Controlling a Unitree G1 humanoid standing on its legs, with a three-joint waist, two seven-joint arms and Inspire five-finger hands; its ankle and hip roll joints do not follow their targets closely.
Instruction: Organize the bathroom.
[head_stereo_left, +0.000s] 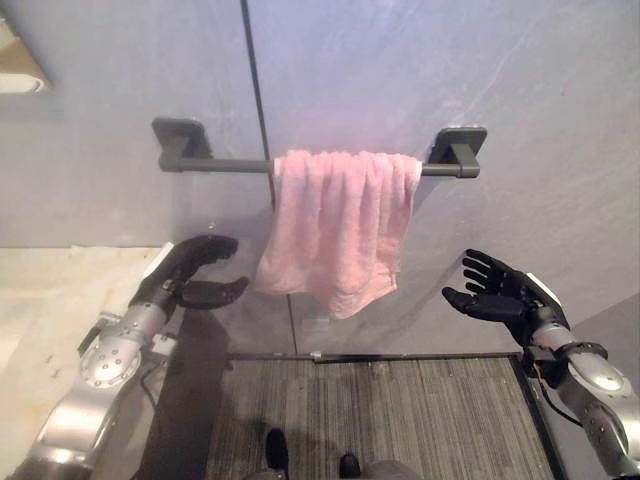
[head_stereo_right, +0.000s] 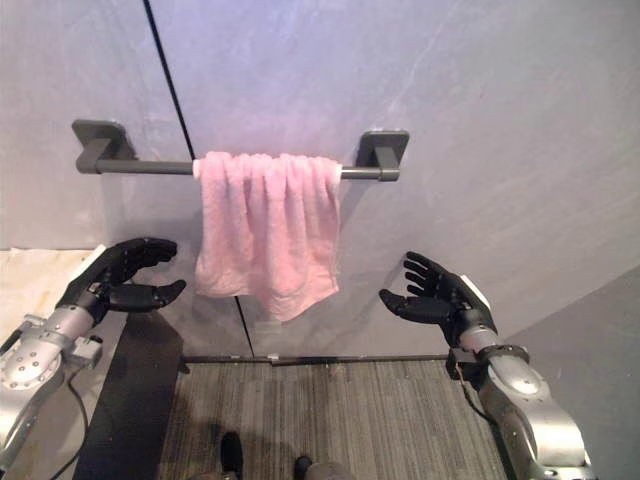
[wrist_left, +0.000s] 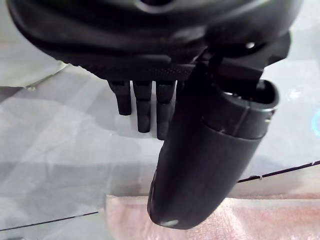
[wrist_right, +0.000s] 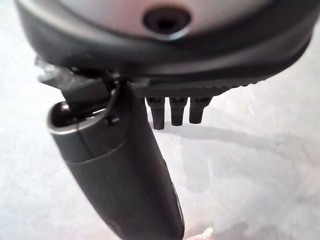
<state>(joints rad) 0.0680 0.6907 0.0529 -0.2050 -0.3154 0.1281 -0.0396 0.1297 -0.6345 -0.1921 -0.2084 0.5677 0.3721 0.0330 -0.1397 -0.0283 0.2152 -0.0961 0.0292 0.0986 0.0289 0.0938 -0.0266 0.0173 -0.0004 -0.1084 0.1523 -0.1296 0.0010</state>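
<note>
At the far left, a pale countertop (head_stereo_left: 40, 330) meets the base of the grey wall (head_stereo_left: 420, 60), and a beige fixture (head_stereo_left: 18, 68) juts in at the upper left corner of the wall; what it is cannot be made out. The left hand (head_stereo_left: 190, 275) is raised before the wall, low and to the left of the towel, its fingers (head_stereo_left: 205, 246) loosely bent above the thumb and grasping nothing; a gap of bare wall separates it from the cloth. In the left wrist view the same hand (wrist_left: 200, 150) shows its thumb extended with the pink cloth beyond it, not touching so far as can be judged. A dark seam (head_stereo_left: 258, 120) runs down the wall and passes behind the bar. The bar (head_stereo_left: 225, 165), dark grey, is fixed level on two brackets, one at each end. The towel (head_stereo_left: 340, 225), pink, hangs folded over the right half of the bar, bunched in vertical pleats, its lower edge uneven and lowest at the middle. Below it a grey striped mat (head_stereo_left: 400, 415) lies against the foot of the wall. The right hand (head_stereo_left: 500, 290) is held up to the right of the towel, palm turned toward it, fingers (head_stereo_right: 425, 272) spread and released, clear of the cloth and holding nothing.
</note>
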